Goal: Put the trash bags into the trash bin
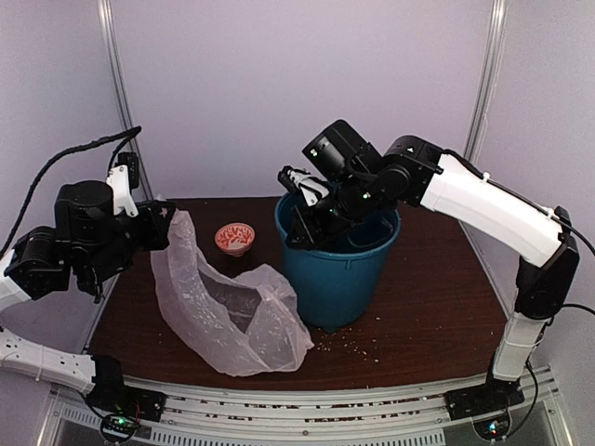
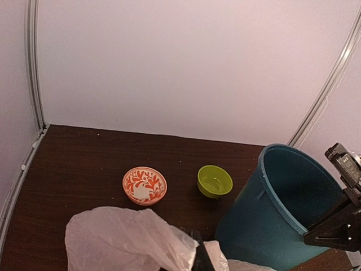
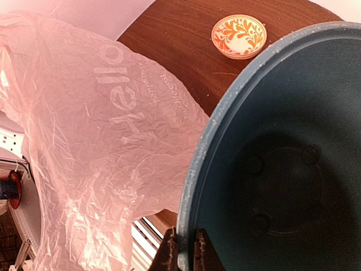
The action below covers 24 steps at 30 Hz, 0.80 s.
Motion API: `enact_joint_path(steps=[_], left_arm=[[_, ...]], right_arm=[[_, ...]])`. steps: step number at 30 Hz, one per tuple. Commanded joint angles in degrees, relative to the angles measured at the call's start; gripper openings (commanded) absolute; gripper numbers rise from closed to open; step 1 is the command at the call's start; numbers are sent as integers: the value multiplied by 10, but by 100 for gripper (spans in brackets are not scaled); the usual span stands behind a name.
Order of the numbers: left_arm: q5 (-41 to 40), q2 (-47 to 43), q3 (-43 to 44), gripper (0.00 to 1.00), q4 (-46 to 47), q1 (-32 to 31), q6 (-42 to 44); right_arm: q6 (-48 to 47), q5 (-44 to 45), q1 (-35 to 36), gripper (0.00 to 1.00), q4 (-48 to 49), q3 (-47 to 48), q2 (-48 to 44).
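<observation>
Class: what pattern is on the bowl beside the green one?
The bowl has orange leafy scrolls on white; clearest in the right wrist view.

You've got dark wood table (image 1: pixel 437 307): teal bin (image 1: pixel 339 279) standing mid-table, pink bag (image 1: pixel 232 325) slumped just left, orange-patterned bowl (image 1: pixel 234 238) and lime bowl (image 2: pixel 215 181) behind, pale crumbs (image 1: pixel 358 346) by bin base.

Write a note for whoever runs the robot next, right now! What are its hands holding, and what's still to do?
Left gripper: shut on the top of the pink bag, holding that end up. The rest of it lies on the table, left of the bin.
Right gripper: shut on the rim of the blue bin, fingers astride it.
Done: bag gripped, bin held. The bin's inside shows empty.
Left: carry the bag over the bin's mouth and probably push it in, as it is bulky.
</observation>
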Motion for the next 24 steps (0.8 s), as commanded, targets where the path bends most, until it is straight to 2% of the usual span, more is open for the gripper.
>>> enact_joint_path(steps=[1, 5, 11, 14, 17, 21, 24], left_arm=[[-20, 2, 11, 0, 12, 5, 9], [-22, 11, 18, 0, 16, 6, 15], [-29, 9, 43, 0, 14, 7, 23], [-31, 2, 52, 0, 26, 6, 42], [-31, 0, 65, 0, 43, 6, 71], [-48, 10, 101, 0, 53, 7, 117], [-59, 21, 120, 0, 65, 7, 148]], right_arm=[[38, -32, 5, 7, 40, -12, -9], [35, -25, 4, 12, 45, -36, -23], [31, -32, 5, 38, 64, -33, -42], [36, -41, 5, 48, 128, -58, -80], [39, -62, 4, 52, 192, -103, -127], [33, -155, 4, 56, 269, -168, -175], [25, -221, 10, 70, 297, -205, -191]])
